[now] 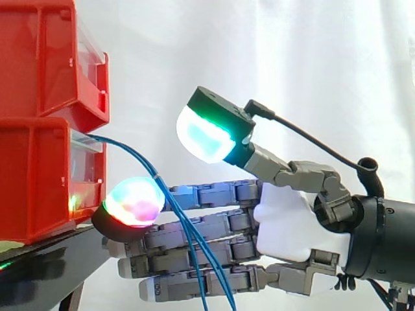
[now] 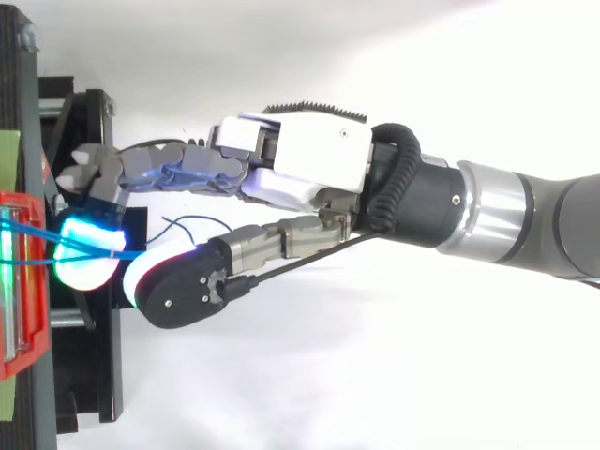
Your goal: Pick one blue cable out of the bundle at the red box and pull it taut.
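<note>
Several thin blue cables [image 1: 194, 240] come out of the lower red box [image 1: 32, 175], arc over and hang down in front of my hand [image 1: 292, 220]. The hand reaches left toward the box with straight fingers, one glowing fingertip [image 1: 133, 201] just below the cables near the box front. The thumb is lifted, and its green-white pad [image 1: 207, 133] stands well above and apart from the cables. In the top view the blue cables [image 2: 28, 230] run from the red box [image 2: 19, 356] across the cyan fingertip [image 2: 84, 248]. Nothing is pinched.
A second red box [image 1: 39, 58] is stacked on the lower one. Both stand on a black stand [image 1: 58, 256] whose edge lies just under my fingertips. A white curtain hangs behind.
</note>
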Motion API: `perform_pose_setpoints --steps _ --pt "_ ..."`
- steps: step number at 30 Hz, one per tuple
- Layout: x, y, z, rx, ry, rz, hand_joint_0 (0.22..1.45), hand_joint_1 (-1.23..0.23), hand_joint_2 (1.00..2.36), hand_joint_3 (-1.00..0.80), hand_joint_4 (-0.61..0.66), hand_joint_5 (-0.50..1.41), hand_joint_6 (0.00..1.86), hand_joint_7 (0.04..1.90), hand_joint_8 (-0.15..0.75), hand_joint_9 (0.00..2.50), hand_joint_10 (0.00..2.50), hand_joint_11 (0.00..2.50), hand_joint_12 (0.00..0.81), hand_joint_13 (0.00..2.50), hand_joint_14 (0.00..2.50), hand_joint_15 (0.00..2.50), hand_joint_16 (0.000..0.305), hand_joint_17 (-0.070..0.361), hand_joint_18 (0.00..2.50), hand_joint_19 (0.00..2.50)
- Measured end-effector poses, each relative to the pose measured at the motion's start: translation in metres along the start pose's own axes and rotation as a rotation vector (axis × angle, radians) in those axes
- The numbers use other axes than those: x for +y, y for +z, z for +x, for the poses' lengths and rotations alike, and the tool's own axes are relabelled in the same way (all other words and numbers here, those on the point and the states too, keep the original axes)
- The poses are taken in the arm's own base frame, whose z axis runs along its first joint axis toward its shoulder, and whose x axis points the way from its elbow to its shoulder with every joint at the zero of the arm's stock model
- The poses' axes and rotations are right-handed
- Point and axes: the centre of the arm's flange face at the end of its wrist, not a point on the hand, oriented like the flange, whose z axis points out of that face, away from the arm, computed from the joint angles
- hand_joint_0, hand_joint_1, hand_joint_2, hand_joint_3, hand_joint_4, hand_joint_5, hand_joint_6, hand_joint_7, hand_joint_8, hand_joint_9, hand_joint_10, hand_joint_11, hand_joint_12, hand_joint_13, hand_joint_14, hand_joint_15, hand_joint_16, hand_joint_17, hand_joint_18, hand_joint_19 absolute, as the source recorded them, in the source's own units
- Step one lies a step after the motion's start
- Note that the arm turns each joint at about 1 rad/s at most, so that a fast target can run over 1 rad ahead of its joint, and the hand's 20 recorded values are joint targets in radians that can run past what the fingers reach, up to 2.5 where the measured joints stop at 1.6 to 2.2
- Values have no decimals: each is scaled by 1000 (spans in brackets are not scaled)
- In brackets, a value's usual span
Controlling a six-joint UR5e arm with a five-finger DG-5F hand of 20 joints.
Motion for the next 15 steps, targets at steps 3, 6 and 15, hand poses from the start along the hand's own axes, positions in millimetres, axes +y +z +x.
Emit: perform_pose_setpoints --steps 3,6,15 --pt "0 0 -2 0 -1 0 587 -573 1003 -454 380 -149 502 1062 320 226 0 43 370 0 1 10 64 145 0 82" --pt "0 0 -5 2 -1 0 595 -580 1005 -434 361 -142 502 1125 322 246 2 49 370 0 0 7 64 144 0 85" --pt "-1 0 -16 11 -6 9 618 -612 1010 -365 287 -131 519 1249 321 260 1 60 370 0 0 7 63 143 0 77"
